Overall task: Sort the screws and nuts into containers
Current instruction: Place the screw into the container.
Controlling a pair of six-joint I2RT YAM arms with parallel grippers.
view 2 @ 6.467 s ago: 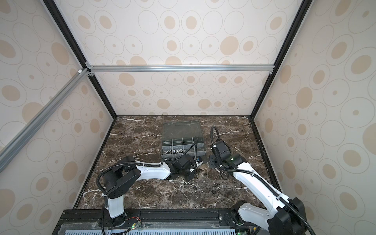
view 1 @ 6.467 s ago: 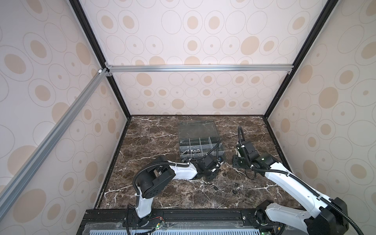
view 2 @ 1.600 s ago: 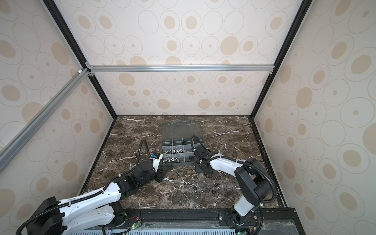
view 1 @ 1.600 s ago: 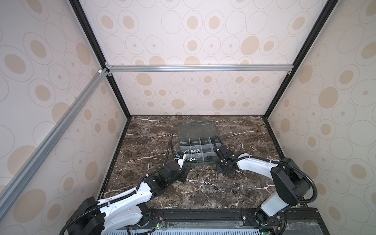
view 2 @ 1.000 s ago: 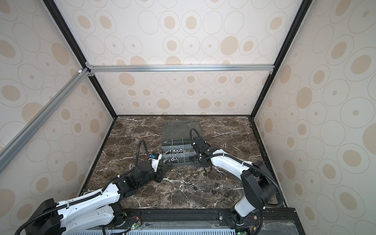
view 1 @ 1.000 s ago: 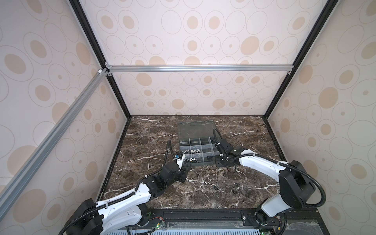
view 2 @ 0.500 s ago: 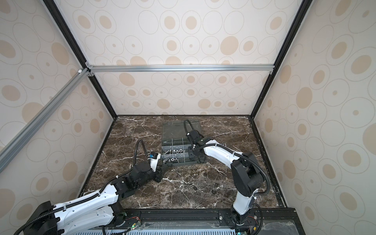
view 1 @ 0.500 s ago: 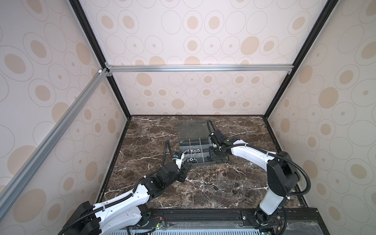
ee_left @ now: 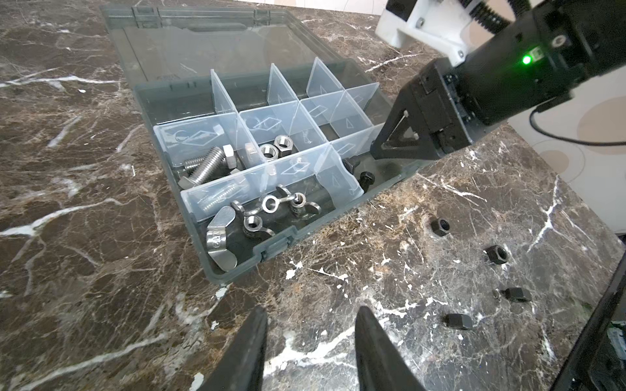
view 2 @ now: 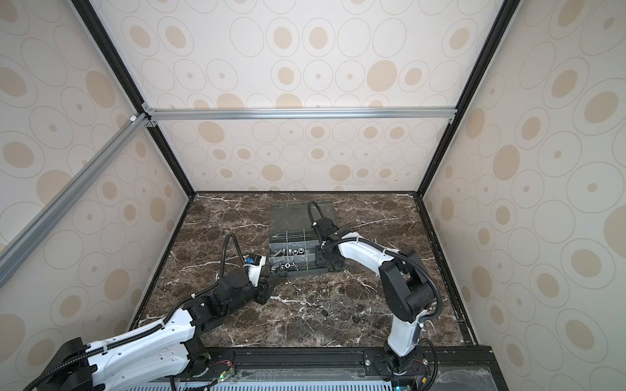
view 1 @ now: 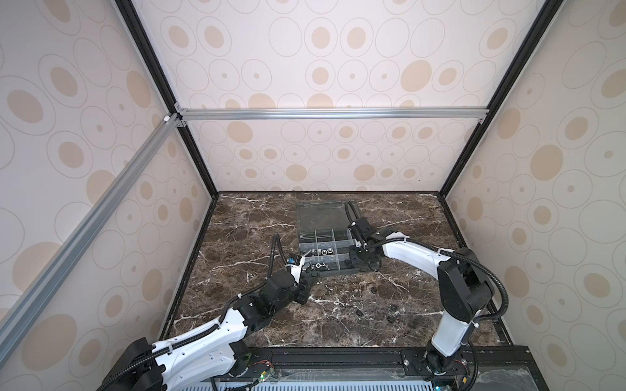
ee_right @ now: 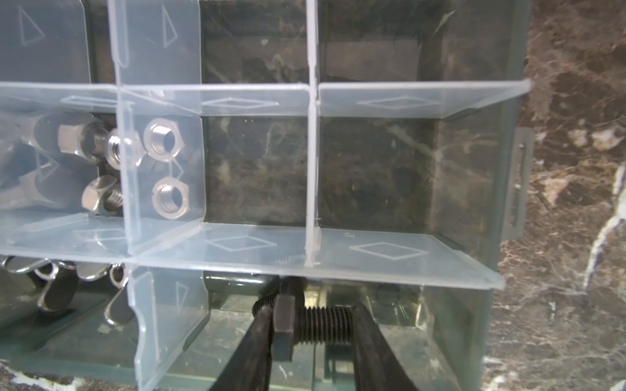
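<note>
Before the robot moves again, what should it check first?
1. The lid is open: ok.
2. The right gripper is inside a corner compartment of the organiser box: ok.
3. The black screw in its jaws is gripped firmly: cannot tell.
4. The left gripper is open, empty, off the box: ok.
5. Everything is sorted: not ok, black nuts lie on the table.
</note>
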